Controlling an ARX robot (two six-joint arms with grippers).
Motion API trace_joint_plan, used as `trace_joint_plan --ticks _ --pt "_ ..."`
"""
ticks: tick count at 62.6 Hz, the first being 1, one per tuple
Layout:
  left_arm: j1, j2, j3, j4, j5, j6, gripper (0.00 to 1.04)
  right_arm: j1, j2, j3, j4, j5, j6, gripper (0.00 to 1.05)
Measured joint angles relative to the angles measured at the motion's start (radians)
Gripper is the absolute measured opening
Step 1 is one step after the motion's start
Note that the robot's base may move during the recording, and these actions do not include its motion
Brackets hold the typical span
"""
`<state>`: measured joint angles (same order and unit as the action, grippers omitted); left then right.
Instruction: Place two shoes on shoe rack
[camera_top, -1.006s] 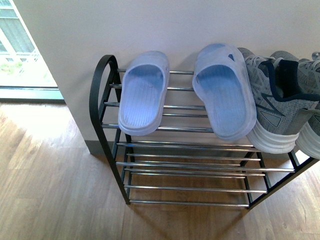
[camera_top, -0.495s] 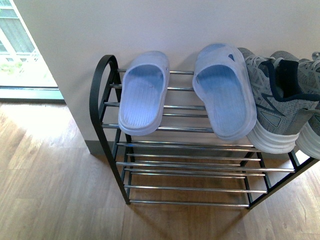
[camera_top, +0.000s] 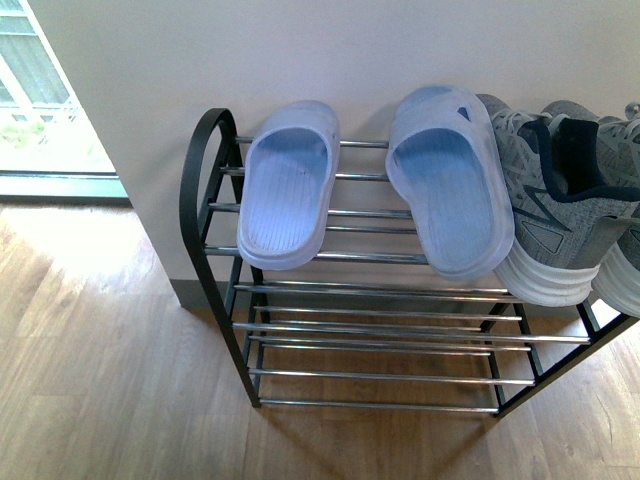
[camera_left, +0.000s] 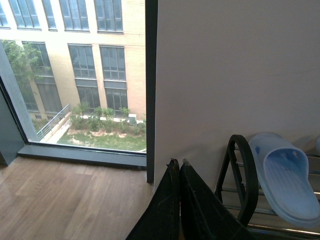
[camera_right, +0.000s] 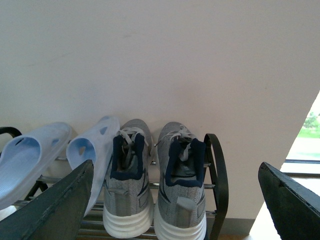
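Two pale blue slides (camera_top: 290, 185) (camera_top: 445, 180) lie side by side on the top tier of the shoe rack (camera_top: 380, 330). Next to them on that tier stand two grey sneakers (camera_top: 545, 200) (camera_top: 625, 250), heels facing out. Neither gripper shows in the front view. My left gripper (camera_left: 177, 164) is shut with nothing in it, beside the rack's black end frame (camera_left: 246, 175) and one slide (camera_left: 287, 177). My right gripper (camera_right: 175, 167) is open and empty, hanging back from the sneakers (camera_right: 127, 187) (camera_right: 182, 187), which show between its fingers (camera_right: 55, 205).
The rack stands against a white wall (camera_top: 350, 50) on a wood floor (camera_top: 100, 380). Its lower tiers (camera_top: 380, 378) hold nothing. A floor-length window (camera_left: 75, 75) is to the left of the wall, and another bright opening (camera_right: 307, 140) is past the rack's right end frame (camera_right: 220, 180).
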<state>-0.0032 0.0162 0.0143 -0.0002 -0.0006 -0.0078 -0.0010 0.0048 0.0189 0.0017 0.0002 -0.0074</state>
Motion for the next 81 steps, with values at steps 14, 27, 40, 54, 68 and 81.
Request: trace_joint_plan --ticks 14,27,40,54,68,81 --pt "0.000 0.000 0.000 0.000 0.000 0.000 0.21 0.000 0.000 0.000 0.000 0.000 0.000 0.96" --pt "0.000 0.000 0.000 0.000 0.000 0.000 0.62 0.000 0.000 0.000 0.000 0.000 0.000 0.96" --pt "0.000 0.000 0.000 0.000 0.000 0.000 0.97 0.000 0.000 0.000 0.000 0.000 0.000 0.96" --pt "0.000 0.000 0.000 0.000 0.000 0.001 0.95 0.000 0.000 0.000 0.000 0.000 0.000 0.96" --pt "0.000 0.000 0.000 0.000 0.000 0.001 0.95 0.000 0.000 0.000 0.000 0.000 0.000 0.96" --pt "0.000 0.000 0.000 0.000 0.000 0.001 0.95 0.000 0.000 0.000 0.000 0.000 0.000 0.96"
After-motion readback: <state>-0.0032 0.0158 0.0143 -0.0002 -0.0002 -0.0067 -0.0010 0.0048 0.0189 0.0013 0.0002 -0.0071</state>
